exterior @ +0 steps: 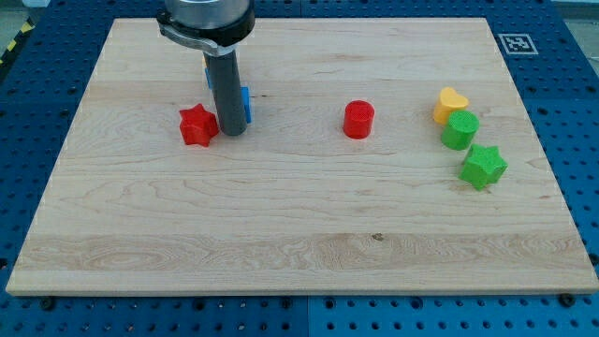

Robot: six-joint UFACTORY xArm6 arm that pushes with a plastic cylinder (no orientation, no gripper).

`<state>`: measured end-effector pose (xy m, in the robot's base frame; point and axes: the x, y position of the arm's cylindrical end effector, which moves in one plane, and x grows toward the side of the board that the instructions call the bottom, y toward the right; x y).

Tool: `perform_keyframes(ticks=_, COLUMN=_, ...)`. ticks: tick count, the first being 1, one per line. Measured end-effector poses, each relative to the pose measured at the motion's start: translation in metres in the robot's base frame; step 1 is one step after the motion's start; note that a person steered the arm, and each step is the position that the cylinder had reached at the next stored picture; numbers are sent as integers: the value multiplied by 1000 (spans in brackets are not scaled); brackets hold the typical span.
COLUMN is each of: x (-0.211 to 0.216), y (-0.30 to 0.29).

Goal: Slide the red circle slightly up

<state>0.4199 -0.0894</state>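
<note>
Resting beside the red star (197, 124), my tip (233, 133), a gripperless tool, sits well left of the red circle (358, 120).

The board (309, 215) was pale wood with fine lines, smooth and a bit dull. The red circle (358, 120) and green star (483, 166) looked like matt plastic. The rod (226, 98) was dark, dull metal.

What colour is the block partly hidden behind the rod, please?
Blue: the blue block peeks out behind the rod, seen in the camera view.
</note>
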Motion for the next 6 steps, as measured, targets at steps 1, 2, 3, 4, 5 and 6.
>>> perform_keyframes(ticks=1, x=31, y=43)
perform_keyframes(ticks=2, x=50, y=117)
perform_keyframes(ticks=3, x=45, y=159)
perform_keyframes(ticks=4, x=24, y=165)
perform_keyframes(ticks=5, x=2, y=165)
perform_keyframes(ticks=6, x=-23, y=166)
